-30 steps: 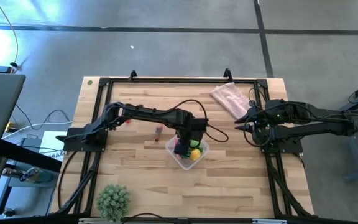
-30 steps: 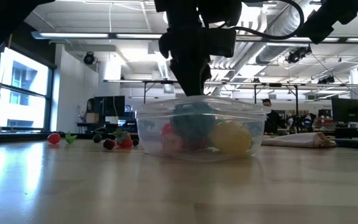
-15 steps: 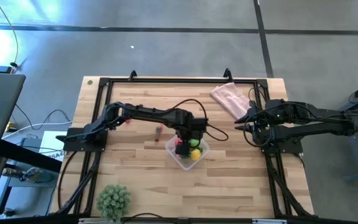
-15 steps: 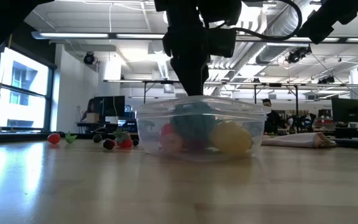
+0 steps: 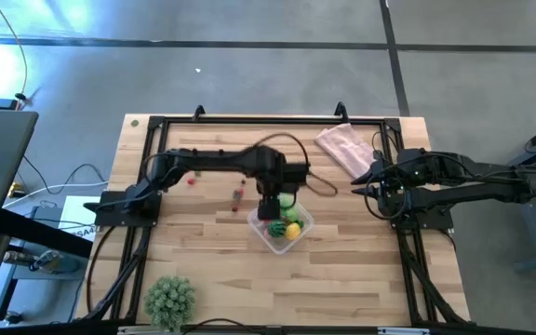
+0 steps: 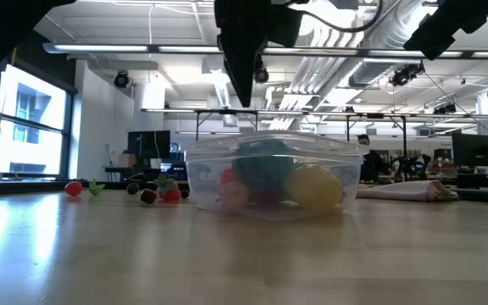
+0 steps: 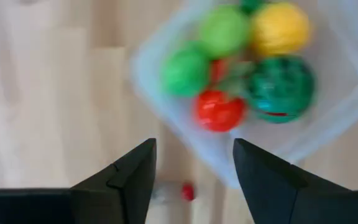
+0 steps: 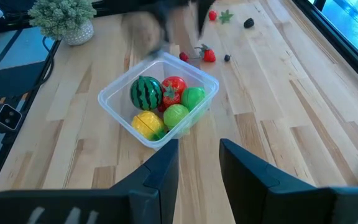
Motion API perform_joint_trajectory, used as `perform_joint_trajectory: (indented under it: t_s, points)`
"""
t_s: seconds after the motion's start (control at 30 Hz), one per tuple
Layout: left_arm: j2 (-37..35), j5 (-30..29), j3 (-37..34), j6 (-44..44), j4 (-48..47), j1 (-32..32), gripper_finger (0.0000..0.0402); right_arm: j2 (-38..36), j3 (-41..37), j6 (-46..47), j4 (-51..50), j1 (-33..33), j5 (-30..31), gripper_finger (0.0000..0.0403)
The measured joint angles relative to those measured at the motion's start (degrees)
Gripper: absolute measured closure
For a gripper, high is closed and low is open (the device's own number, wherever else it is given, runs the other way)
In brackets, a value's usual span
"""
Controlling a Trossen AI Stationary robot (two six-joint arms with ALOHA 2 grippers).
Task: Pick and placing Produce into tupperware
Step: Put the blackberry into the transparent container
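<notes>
tupperware [image 8: 158, 99]: on wooden table [image 8: 272, 118] | holds watermelon [image 8: 145, 93], tomato [image 8: 174, 88], two green fruits, lemon [image 8: 145, 124]

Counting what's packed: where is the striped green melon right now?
In the right wrist view the striped green melon lies inside the tupperware, touching the red tomato, near mid-table.

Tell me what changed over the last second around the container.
The left gripper rose out of the tupperware and pulled back toward its far-left corner; its fingers are apart and hold nothing. Nothing came out with it: the striped melon, red piece, two green pieces and yellow piece lie inside. The right gripper stayed parked at the right.
</notes>
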Motion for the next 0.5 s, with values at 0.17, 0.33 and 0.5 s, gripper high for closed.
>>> perform_joint_trajectory:
  t_s: [0.17, 0.33, 0.5]
  points:
    - [0.04, -3.88, 6.54, -4.89, -6.53, 4.19, 0.0222, 0.00, -0.01, 0.02, 0.00, 0.00, 0.00, 0.0297]
    - [-1.01, -3.62, 8.16, -10.19, -6.72, 9.56, 0.0237, 0.00, 0.00, 0.02, 0.00, -0.01, 0.00, 0.0297]
    - [-1.90, -3.69, 8.18, -15.46, -6.70, 15.57, 0.0247, 0.00, -0.01, 0.04, 0.00, -0.01, 0.00, 0.0297]
